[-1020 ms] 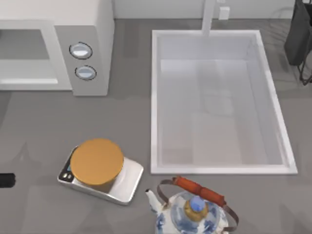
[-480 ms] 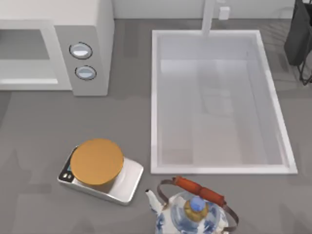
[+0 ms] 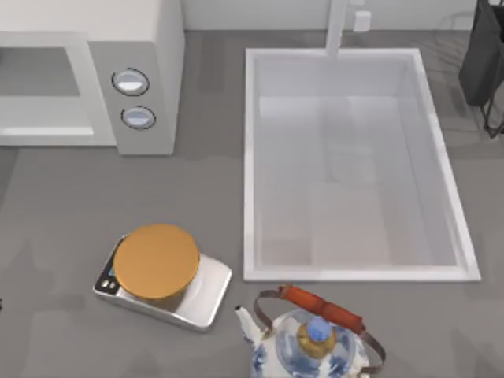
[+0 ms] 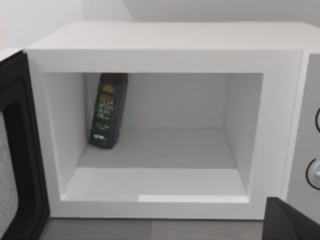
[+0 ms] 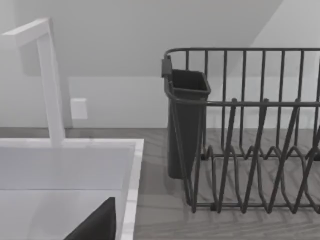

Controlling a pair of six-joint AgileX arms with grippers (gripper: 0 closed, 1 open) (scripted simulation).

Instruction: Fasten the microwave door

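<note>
The microwave (image 3: 134, 31) stands at the table's back left, its grey panel with two round dials (image 3: 131, 81) facing forward. In the left wrist view the microwave (image 4: 165, 45) has its cavity open, with a dark bottle (image 4: 107, 110) leaning inside against the back wall. The microwave door (image 4: 20, 150) is swung wide open beside the cavity, its dark inner frame showing. A dark part of my left gripper (image 4: 292, 222) sits just in front of the dial panel. A dark part of my right gripper (image 5: 97, 225) hovers over the sink's edge.
A white sink (image 3: 248, 165) with a faucet (image 3: 337, 27) fills the middle. A silver scale with an orange disc (image 3: 157, 261) and a blue-and-white teapot (image 3: 315, 342) sit at the front. A dark dish rack (image 3: 484, 63) stands at the back right.
A dark piece of my left arm at the top view's left edge has slid out of that view. Everything else is unchanged.
</note>
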